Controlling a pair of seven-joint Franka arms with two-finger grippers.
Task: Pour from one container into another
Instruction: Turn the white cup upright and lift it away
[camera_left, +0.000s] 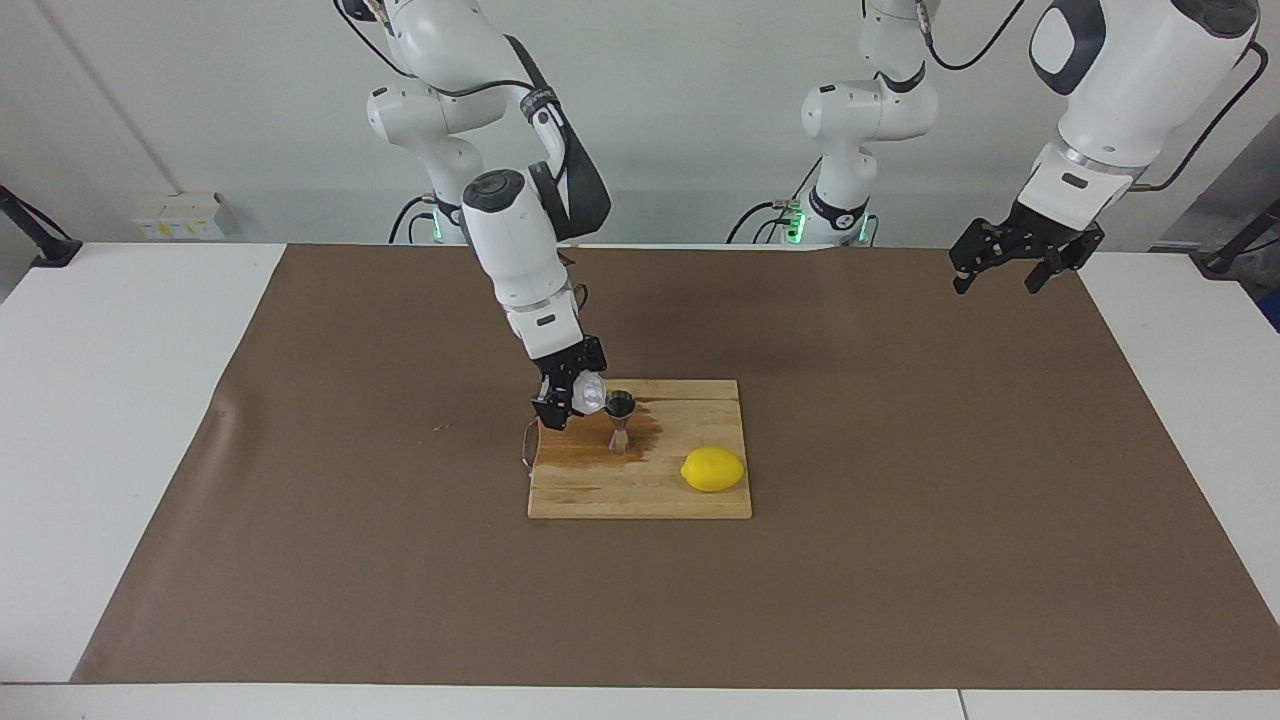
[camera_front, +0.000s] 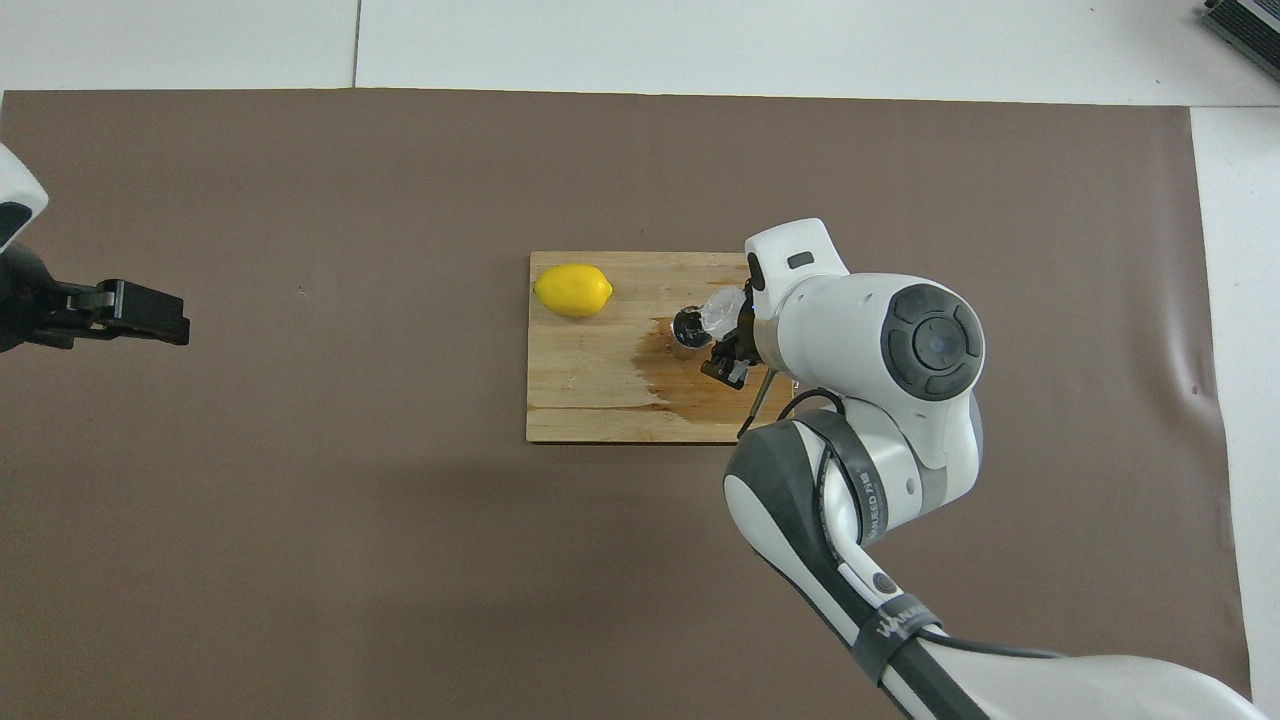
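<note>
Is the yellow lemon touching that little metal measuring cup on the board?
Apart. The facing view shows bare wood of the cutting board between the lemon and the steel jigger; the overhead view shows the same gap.

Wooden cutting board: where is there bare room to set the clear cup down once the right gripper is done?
The wooden cutting board is bare along its edge farthest from the robots, between the yellow lemon and the wet stain. It is crowded around the steel hourglass jigger, where the right gripper holds the clear faceted cup. The brown mat is bare all round.
</note>
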